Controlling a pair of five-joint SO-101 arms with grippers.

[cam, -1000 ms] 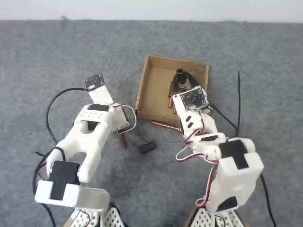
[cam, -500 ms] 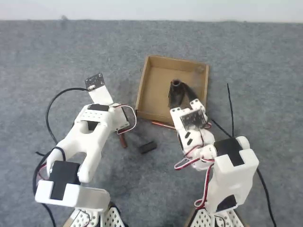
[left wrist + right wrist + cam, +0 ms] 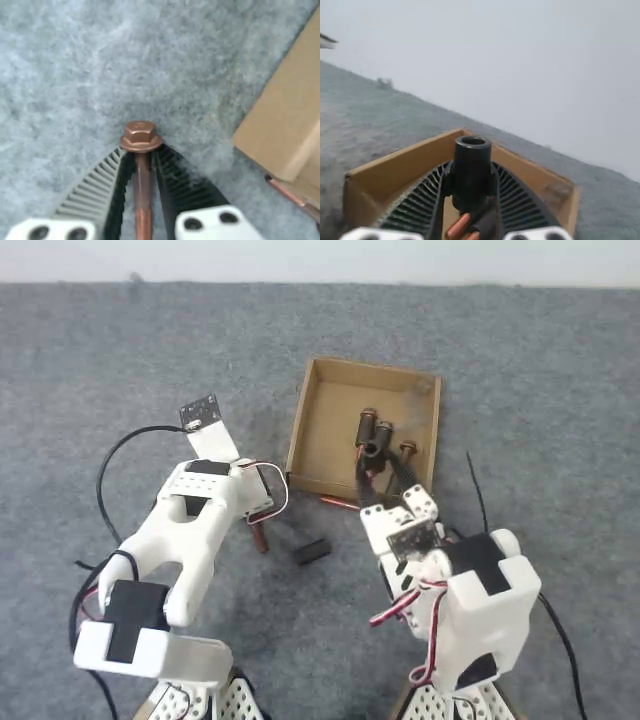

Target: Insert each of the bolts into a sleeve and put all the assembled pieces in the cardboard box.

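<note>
My left gripper [image 3: 141, 150] is shut on the shaft of a copper bolt [image 3: 140, 136] [image 3: 259, 530], hex head out front, low over the grey carpet; from above the pair sits left of the box. Over the front part of the cardboard box [image 3: 318, 420], my right gripper [image 3: 377, 455] is shut on a black sleeve [image 3: 472, 155] held upright. A copper shaft [image 3: 457, 227] shows under the sleeve; I cannot tell whether it sits inside it. Assembled pieces [image 3: 366, 426] lie in the box. One loose bolt [image 3: 340, 503] lies along the box's front wall, and a loose black sleeve [image 3: 312, 550] rests on the carpet.
The box corner [image 3: 290, 135] stands close to my left gripper, with the loose bolt [image 3: 290, 192] at its foot. Black cables trail on the carpet at the left [image 3: 115, 460] and the right [image 3: 478, 490]. Open carpet surrounds the box.
My right arm has drawn back toward its base with the sleeve, uncovering the pieces in the box. The left arm has kept still.
</note>
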